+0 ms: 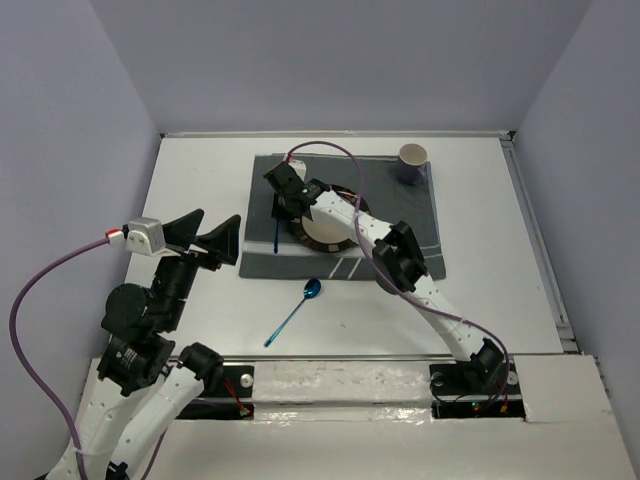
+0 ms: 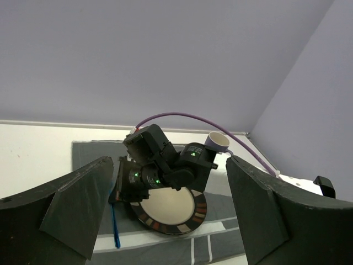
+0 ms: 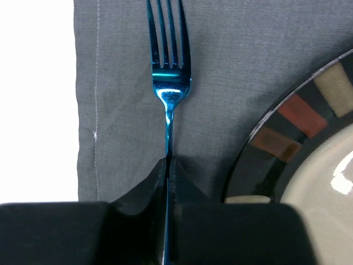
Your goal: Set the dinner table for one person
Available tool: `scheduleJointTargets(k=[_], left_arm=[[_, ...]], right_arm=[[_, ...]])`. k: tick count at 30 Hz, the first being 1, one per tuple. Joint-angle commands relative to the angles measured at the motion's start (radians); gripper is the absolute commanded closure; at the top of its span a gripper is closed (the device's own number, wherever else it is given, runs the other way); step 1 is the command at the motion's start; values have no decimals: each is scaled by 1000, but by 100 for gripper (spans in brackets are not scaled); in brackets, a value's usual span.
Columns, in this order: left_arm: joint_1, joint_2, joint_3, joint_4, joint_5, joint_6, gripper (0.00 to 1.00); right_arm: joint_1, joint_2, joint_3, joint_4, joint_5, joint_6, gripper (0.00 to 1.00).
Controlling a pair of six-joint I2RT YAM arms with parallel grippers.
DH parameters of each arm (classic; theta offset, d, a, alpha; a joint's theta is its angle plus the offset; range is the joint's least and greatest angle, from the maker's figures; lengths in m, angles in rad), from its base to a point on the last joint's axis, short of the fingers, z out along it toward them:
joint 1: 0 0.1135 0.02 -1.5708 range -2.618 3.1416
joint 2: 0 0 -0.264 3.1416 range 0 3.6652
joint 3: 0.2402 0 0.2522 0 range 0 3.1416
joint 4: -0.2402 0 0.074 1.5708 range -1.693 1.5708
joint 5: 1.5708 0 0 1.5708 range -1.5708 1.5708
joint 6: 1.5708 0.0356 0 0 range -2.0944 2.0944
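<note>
Right gripper [image 3: 167,167] is clamped on the fork [image 3: 168,88] handle, the fork at the placemat's [image 3: 121,110] left side, just beside the plate [image 3: 314,165], mid dinner table [image 1: 200,180]; can't tell if it touches the cloth. Left gripper [image 1: 205,237] hangs wide open, empty. The fork looks light, stiff and glossy, so probably slippery: pinch mid-handle.
</note>
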State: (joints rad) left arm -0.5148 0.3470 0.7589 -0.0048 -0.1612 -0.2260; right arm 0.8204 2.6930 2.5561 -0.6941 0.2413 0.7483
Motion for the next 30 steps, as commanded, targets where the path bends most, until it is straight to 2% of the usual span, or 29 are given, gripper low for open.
scheduleJointTargets(k=[1, 2, 3, 6, 12, 15, 16, 18, 19, 22, 23, 25, 27, 30], left_arm=[[4, 9, -6, 48, 5, 7, 5], [4, 10, -6, 48, 5, 7, 5], [4, 12, -6, 48, 6, 7, 5], [6, 10, -6, 48, 5, 8, 5], [4, 7, -6, 46, 2, 8, 6], [4, 3, -6, 46, 2, 8, 5], [4, 1, -6, 46, 2, 7, 5], [4, 3, -6, 46, 5, 7, 6], [2, 1, -6, 46, 8, 7, 6], [1, -8, -6, 48, 12, 5, 5], [1, -12, -6, 48, 9, 7, 5], [1, -14, -6, 48, 9, 5, 5], [1, -17, -7, 49, 8, 5, 5], [1, -19, -7, 48, -4, 8, 5]], right_arm=[[3, 18, 36, 68, -34, -17, 85], [3, 14, 35, 71, -39, -14, 80], [3, 5, 35, 77, -46, -13, 69], [3, -31, 10, 99, -45, -17, 57], [17, -215, -88, 157, -14, -56, 52], [77, -362, -235, 183, 74, -90, 52], [94, -410, -376, 223, 126, -101, 52], [153, -557, -540, 260, 171, -115, 51], [178, -605, -701, 261, 231, -84, 50], [290, -782, -952, 263, 381, 6, 49], [316, -820, -1085, 258, 388, 88, 48], [377, -890, -1187, 242, 365, 181, 47], [417, -898, -1256, 184, 372, 342, 46], [486, -849, -1230, 46, 427, 486, 46]])
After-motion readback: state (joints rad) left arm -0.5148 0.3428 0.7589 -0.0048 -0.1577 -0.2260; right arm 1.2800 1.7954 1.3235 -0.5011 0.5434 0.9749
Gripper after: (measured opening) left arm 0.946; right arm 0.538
